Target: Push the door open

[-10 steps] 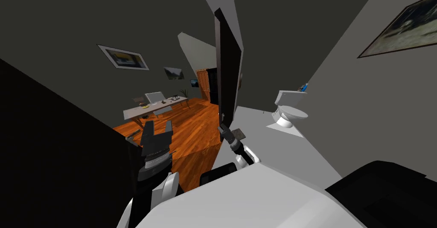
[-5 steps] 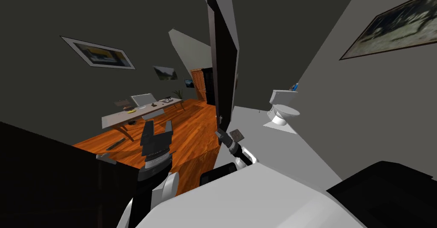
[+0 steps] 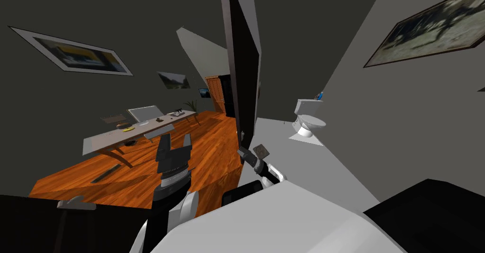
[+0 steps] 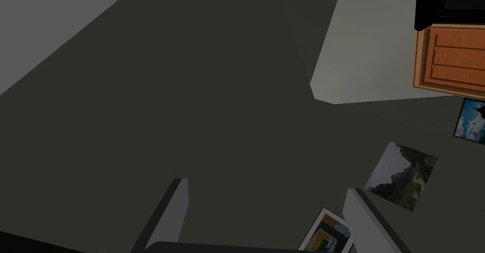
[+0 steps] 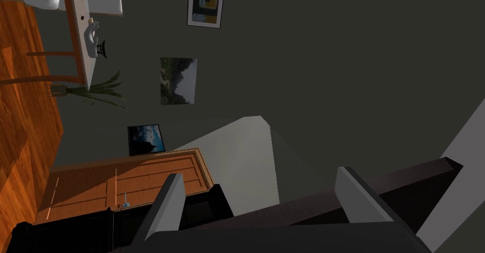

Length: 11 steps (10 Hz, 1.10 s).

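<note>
Press right gripper, fingers spread and empty, flat against dark door near its free edge; push steadily. Hold left gripper, likewise spread, clear.

Dark door stands edge-on mid-frame, blocking straight ahead, with the right claw just beside its lower edge. Left of it the wood floor is wide open; the surface sits further left, well apart.
</note>
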### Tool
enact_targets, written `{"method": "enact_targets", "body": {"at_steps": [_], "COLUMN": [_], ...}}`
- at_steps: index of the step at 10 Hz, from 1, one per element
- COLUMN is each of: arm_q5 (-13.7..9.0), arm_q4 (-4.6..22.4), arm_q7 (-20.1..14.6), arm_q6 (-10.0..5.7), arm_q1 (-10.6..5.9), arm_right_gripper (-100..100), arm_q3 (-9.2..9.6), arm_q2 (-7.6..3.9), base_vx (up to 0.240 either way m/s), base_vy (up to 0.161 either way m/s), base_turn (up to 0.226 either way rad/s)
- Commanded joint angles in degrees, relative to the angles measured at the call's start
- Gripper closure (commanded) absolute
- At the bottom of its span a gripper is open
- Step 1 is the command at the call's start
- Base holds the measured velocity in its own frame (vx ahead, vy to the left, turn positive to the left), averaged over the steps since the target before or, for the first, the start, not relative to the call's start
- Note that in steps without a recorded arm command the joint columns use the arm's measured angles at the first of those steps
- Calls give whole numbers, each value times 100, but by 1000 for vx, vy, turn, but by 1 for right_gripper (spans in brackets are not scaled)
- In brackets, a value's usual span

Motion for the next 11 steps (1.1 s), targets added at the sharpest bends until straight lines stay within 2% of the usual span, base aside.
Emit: {"method": "enact_targets", "body": {"at_steps": [1, 6, 10, 11], "arm_q5": [65, 314, 627, 665], "arm_q4": [190, 666, 1265, 1337], "arm_q7": [-42, -238, -484, -513], "arm_q6": [-105, -342, -639, -675], "arm_q1": [-68, -261, -504, -534], "arm_right_gripper": [-100, -100, -100, -100], "arm_q3": [58, 284, 568, 603], "arm_q2": [-17, -128, -261, -277], "base_vx": [84, 116, 166, 149], "base_vy": [-10, -13, -49, -33], "base_turn": [-93, -128, -202, -130]}}
